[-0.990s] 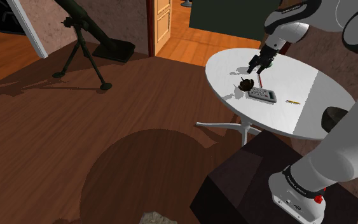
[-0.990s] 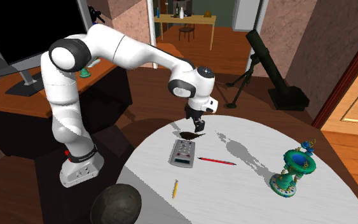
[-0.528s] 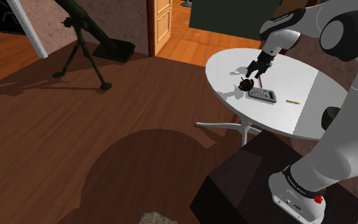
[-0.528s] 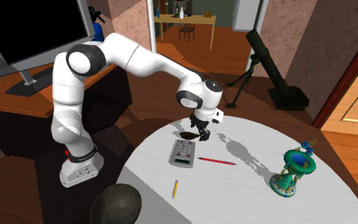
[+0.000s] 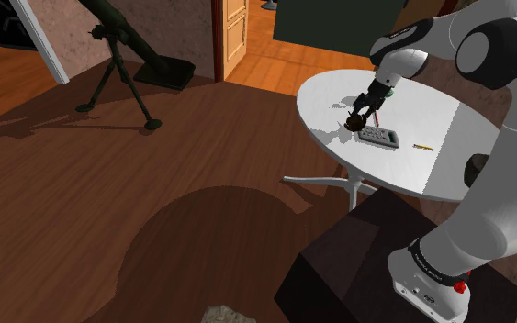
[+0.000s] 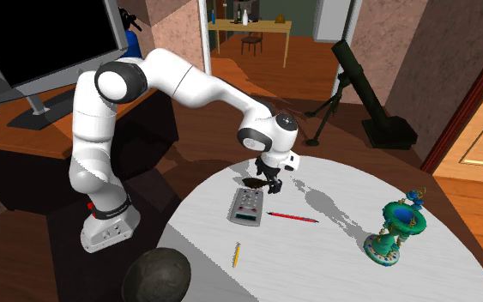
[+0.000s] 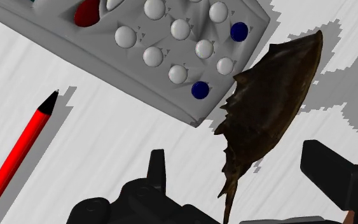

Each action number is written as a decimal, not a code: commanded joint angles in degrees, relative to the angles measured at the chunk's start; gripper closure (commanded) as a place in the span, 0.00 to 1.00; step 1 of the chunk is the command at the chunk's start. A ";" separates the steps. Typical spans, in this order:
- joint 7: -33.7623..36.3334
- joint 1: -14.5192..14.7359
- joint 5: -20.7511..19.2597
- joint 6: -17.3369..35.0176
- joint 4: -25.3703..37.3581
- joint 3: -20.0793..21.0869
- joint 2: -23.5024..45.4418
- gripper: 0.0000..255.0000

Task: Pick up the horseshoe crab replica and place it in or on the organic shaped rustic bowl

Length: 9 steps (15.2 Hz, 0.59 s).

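Arm (image 6: 196, 81) arched out over round table (image 6: 334, 257), gripper (image 6: 269, 182) pointing down, low over crab (image 7: 269, 108) beside remote (image 7: 95, 44); fingers (image 7: 157, 165) spread apart, straddling crab, not touching.

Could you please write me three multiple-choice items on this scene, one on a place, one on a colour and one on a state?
1. Where is the horseshoe crab replica?
A. on the white table, beside the remote control's corner
B. atop the remote control
C. lifted off the table

2. What colour is the replica?
A. teal
B. white
C. dark brown

3. How is the pincer?
A. shut on the replica
B. open, its fingers either side of the replica
C. shut on nothing

Answers: 1 A, the wrist view shows it lying by the remote's corner; 2 C, its spiny shell is dark brown; 3 B, the fingers stand apart and do not touch it.
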 commanded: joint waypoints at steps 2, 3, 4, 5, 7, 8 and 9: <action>-0.01 0.00 0.02 0.04 -0.02 0.01 0.01 0.00; -0.01 0.00 0.01 0.03 -0.01 0.01 0.01 0.00; -0.01 0.00 0.01 0.03 -0.01 0.01 0.01 1.00; -0.01 0.00 0.01 0.03 -0.01 0.01 0.01 1.00; -0.01 0.00 0.01 0.03 -0.01 0.01 0.01 1.00; -0.01 0.00 0.01 0.03 -0.01 0.01 0.01 1.00; -0.01 0.00 0.01 0.03 -0.01 0.01 0.01 1.00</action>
